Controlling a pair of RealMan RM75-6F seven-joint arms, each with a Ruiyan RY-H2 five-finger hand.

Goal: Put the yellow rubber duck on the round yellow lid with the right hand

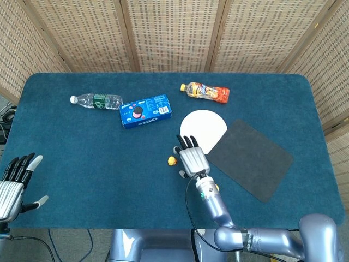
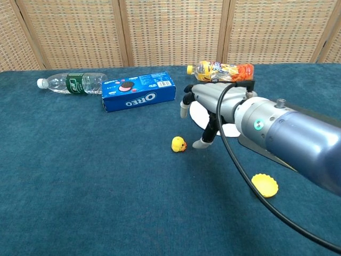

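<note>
the yellow rubber duck is seen on the blue table cover, small and rounded, with an orange patch on the side turned toward the right hand in the chest view. it sits upright and free, gripped by nothing.

the right hand is held flat and open just beside the duck, palm down, with its fingers stretched forward and slightly apart; nothing is held in it. in the chest view the right hand is seen above the cover, with one fingertip pointing down near the duck without a clear touch.

the round yellow lid lies flat on the cover, nearer the robot and well apart from the duck; its edge is ribbed. in the head view it is mostly hidden under the forearm.

the left hand is kept at the near left corner, fingers spread and empty.

a white disc lies beyond the right hand, partly overlapped by a dark mat. further back, a blue oreo box, a clear water bottle and an orange drink bottle are laid on their sides.
</note>
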